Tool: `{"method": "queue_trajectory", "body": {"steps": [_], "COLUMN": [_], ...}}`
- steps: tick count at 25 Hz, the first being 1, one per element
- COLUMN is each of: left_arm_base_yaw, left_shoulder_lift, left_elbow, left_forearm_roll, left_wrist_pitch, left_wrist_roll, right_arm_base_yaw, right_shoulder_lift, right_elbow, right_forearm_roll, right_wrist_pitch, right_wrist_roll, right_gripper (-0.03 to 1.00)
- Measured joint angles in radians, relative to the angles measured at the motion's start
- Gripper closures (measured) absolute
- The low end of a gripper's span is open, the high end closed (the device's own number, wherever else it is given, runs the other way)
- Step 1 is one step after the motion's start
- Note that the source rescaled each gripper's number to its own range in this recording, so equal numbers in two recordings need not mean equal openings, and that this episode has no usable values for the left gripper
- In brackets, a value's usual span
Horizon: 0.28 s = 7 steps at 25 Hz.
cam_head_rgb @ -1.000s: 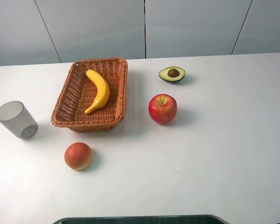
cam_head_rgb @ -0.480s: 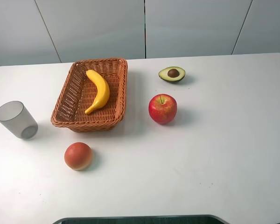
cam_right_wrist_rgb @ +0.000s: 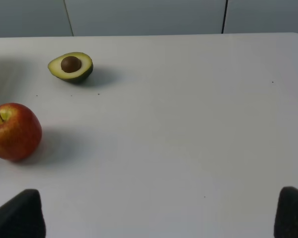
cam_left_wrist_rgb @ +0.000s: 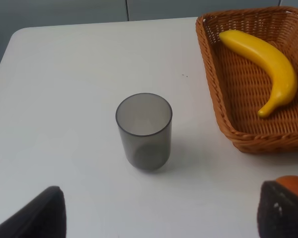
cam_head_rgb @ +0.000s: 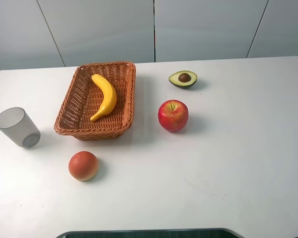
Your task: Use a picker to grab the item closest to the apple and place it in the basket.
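A red apple (cam_head_rgb: 173,115) stands mid-table and shows again in the right wrist view (cam_right_wrist_rgb: 14,131). Just beyond it lies a halved avocado (cam_head_rgb: 183,78) with its brown pit up, also in the right wrist view (cam_right_wrist_rgb: 71,67). To the apple's left sits a wicker basket (cam_head_rgb: 75,102), whose rim (cam_left_wrist_rgb: 211,83) appears in the left wrist view. Neither gripper appears in the exterior high view. My left gripper (cam_left_wrist_rgb: 161,218) is open near the table's front left. My right gripper (cam_right_wrist_rgb: 154,218) is open over the right side, well short of the avocado.
A yellow banana (cam_head_rgb: 105,96) lies inside the basket. A grey translucent cup (cam_head_rgb: 18,127) stands at the far left, in front of the left gripper (cam_left_wrist_rgb: 144,130). An orange-red round fruit (cam_head_rgb: 83,165) rests in front of the basket.
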Motion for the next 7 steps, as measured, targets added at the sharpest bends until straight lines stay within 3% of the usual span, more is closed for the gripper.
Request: {"method": "queue_trajectory", "body": {"steps": [7], "left_arm_base_yaw": [0.000], "left_shoulder_lift": [0.000], "left_elbow": [0.000], "left_forearm_roll": [0.000], "left_wrist_pitch": [0.000], "left_wrist_roll": [0.000], "right_arm_base_yaw": [0.000], "right_shoulder_lift": [0.000], "right_elbow": [0.000], "right_forearm_roll": [0.000], "right_wrist_pitch": [0.000], "right_wrist_roll": [0.000], "right_gripper": [-0.03]}}
